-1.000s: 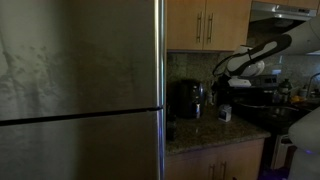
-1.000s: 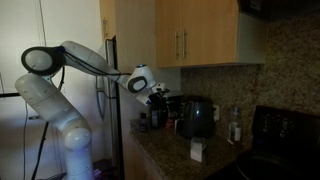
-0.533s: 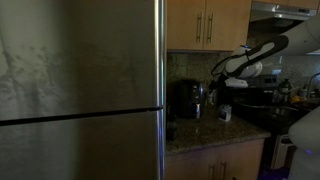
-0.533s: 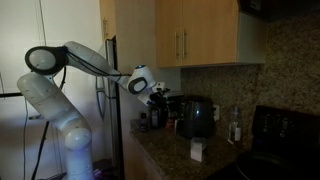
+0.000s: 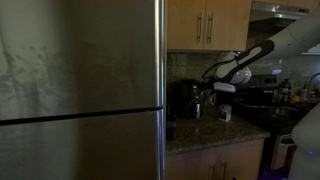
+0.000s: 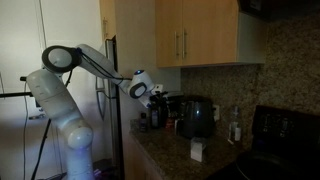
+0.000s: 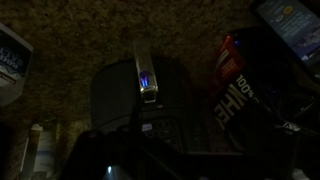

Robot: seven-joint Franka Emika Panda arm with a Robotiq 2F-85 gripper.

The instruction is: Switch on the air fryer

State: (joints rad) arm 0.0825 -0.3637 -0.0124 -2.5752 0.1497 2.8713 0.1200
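— Far left in an exterior view?
— Steel fridge [image 5: 80, 80], filling half the frame. Wooden wall cabinets [image 5: 208, 24] up beside its top edge.

— Next along?
— The air fryer [image 5: 183, 98], just right of the fridge edge. Black, glossy, taller than wide, upright on the speckled counter [image 5: 215, 138], close to the backsplash.

— Then the claw?
— Yes, the gripper [image 5: 213, 86], right of the air fryer and about level with its top, at the end of the arm [image 5: 255, 55] reaching in from the upper right. Near the appliance; touching or apart, impossible to say.

— Wide or narrow?
— Cannot tell. Too small and dark in both exterior views, and only dim shapes along the bottom of the wrist view.

— Further right?
— A small white box [image 5: 225, 114] on the counter, below the gripper.

— And from the opposite exterior view?
— Order reversed: white arm at left, gripper hanging over the counter's near end, air fryer to its right, box in front of the air fryer.

— Wrist view, left to right?
— A pale label [image 7: 10, 60] at the left edge. Then the air fryer, dead centre, dark and rounded, with a narrow silvery strip [image 7: 146, 80] on top showing a small blue glow. Right of that, a red-and-black bag [image 7: 232, 80] printed "100%".
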